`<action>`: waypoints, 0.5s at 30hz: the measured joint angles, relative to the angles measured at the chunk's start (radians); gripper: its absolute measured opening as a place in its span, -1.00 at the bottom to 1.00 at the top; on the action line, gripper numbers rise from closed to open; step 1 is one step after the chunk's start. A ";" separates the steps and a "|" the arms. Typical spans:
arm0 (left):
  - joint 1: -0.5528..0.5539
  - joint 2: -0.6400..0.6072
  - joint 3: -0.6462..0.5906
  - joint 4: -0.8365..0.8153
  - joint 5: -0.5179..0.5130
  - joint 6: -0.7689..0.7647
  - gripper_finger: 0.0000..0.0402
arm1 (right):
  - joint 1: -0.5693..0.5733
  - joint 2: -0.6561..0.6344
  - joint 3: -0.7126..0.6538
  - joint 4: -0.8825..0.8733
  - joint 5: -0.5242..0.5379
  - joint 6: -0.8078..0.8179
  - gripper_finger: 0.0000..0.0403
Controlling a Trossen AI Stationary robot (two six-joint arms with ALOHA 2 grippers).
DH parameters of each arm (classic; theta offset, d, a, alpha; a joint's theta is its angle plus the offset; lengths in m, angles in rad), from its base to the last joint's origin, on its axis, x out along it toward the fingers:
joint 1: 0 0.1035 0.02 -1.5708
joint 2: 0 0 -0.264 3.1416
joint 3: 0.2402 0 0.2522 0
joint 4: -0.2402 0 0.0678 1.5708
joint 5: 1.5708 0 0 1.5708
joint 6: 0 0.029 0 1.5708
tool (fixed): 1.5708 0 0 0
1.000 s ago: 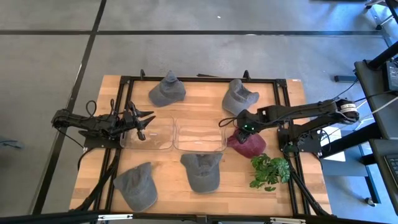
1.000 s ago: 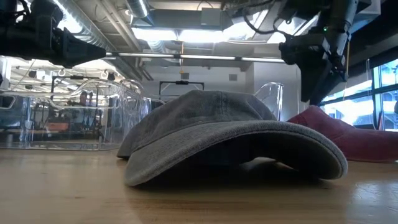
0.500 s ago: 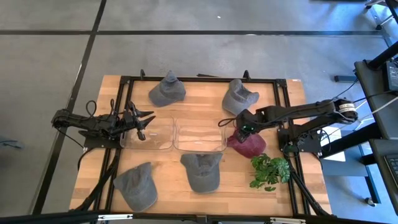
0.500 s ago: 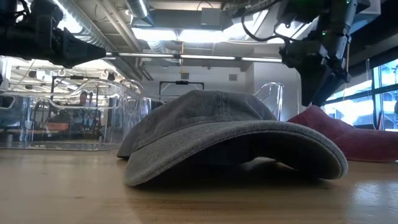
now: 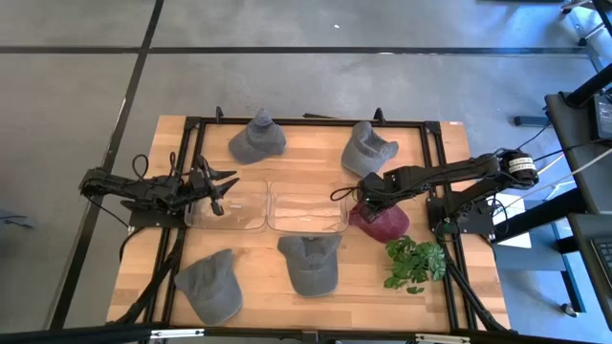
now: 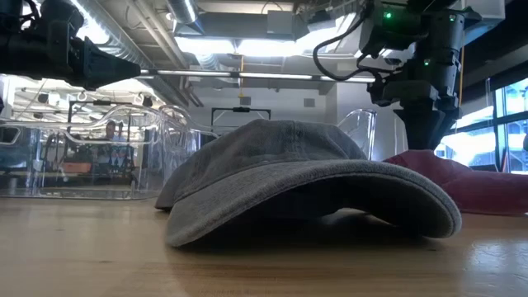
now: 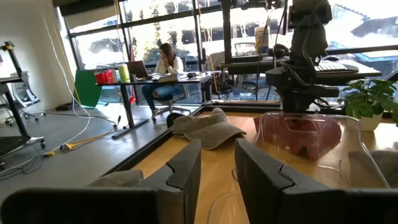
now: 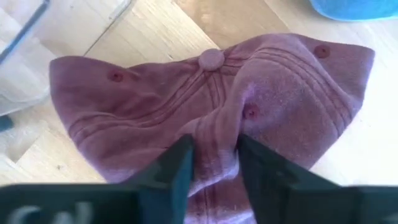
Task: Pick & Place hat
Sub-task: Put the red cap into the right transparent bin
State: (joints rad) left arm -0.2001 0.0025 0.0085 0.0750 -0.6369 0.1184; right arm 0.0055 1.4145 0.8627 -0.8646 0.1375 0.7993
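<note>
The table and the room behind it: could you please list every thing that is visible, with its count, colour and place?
Grey hats: four; two at the far edge, two at the near edge.
Maroon hat: one, right of the bins, under the right claw.
Clear bins: two, table centre, side by side.
Plant: one, green, near right corner.
Table: one, light wood.
Person: one, seated at a desk in the room.
Left claw: open, above the left bin.
Right claw: pinching a fold of the maroon hat.

No readable text, label, brand, number or sign is showing on the caps, the clear bins or the wooden bench in any view.
</note>
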 joint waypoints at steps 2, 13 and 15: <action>0.000 0.000 0.000 0.000 0.000 0.000 -0.53 | 0.000 -0.006 0.000 -0.002 0.000 -0.025 -0.64; 0.000 0.000 0.000 0.000 -0.001 0.000 -0.53 | 0.009 -0.078 0.096 -0.159 0.101 -0.074 -0.96; 0.000 0.000 0.000 0.000 -0.001 0.000 -0.53 | 0.017 -0.090 0.150 -0.234 0.163 -0.072 -0.96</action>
State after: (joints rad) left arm -0.1999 0.0025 0.0086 0.0746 -0.6380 0.1184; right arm 0.0226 1.3246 1.0122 -1.0984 0.3001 0.7275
